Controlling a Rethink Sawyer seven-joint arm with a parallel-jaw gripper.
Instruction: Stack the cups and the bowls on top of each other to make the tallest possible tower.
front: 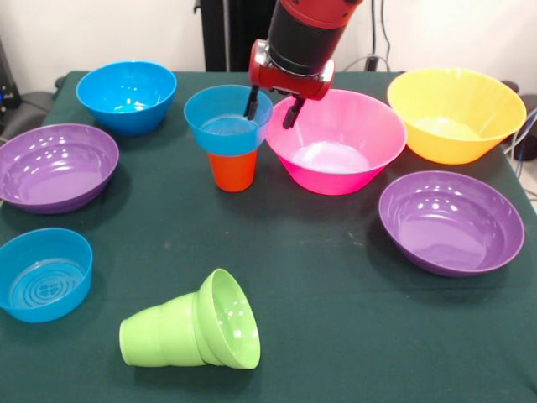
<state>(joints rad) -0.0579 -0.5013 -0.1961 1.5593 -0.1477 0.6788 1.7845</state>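
An orange cup point(232, 171) stands upright left of centre with a blue bowl point(220, 126) seated on its mouth. My gripper point(271, 108) hangs over that bowl's right rim, open. One finger point(252, 102) is inside the bowl and the other is outside it, by the large pink bowl point(336, 147). A lime green ridged cup point(159, 337) lies on its side at the front. A small lime green bowl point(231, 319) sits against its mouth.
A yellow-orange bowl point(455, 113) stands at the back right and a purple bowl point(451, 222) in front of it. Another purple bowl point(54, 166) is at the left, a blue bowl point(126, 94) behind it and a blue bowl point(44, 274) at the front left.
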